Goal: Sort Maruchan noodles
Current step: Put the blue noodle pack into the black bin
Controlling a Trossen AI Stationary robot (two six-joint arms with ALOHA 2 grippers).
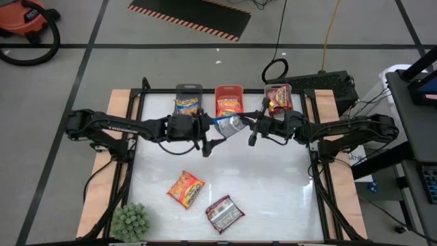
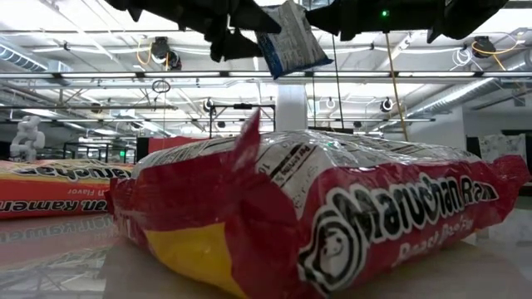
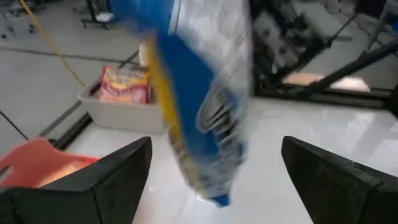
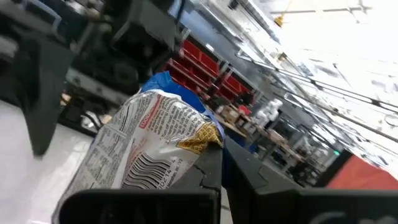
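Blue and silver crinkly plastic: one packet [image 1: 230, 126] hangs in the air between the two arms, above the table's [image 1: 273, 184] far edge, at about 12 o'clock from the table's middle. The right gripper [image 4: 214, 171] is clenched on its top corner; its wrist view shows the barcode side of the packet [image 4: 137, 155] pinched between the dark fingers. In the low view the packet [image 2: 291, 37] dangles tilted from the arms overhead.

The left gripper [image 1: 207, 145] sits just at 8 o'clock of the hanging packet, its fingers [image 3: 118, 180] spread wide with the blue packet [image 3: 205, 106] in front of them and untouched, so it is released.

Three bins stand in a row along the far edge. The grey bin [image 1: 188, 89] at 11 o'clock holds a yellow and blue packet [image 1: 186, 106]. The orange bin [image 1: 229, 89] at 12 o'clock holds an orange-yellow packet [image 1: 230, 106]. A second grey bin [image 1: 278, 87] at 1 o'clock holds a red packet [image 1: 277, 100].

Two packets lie flat on the white table toward the near side, well apart from the grippers: an orange-yellow one [image 1: 186, 188] at 7 o'clock and a red-silver one [image 1: 224, 213] at 6 o'clock, near each other but not touching. The low view is filled by the red-silver packet [image 2: 332, 216], with the orange one [image 2: 50, 187] behind it at 9 o'clock.

A green spiky plant [image 1: 130, 221] sits at the table's near left corner
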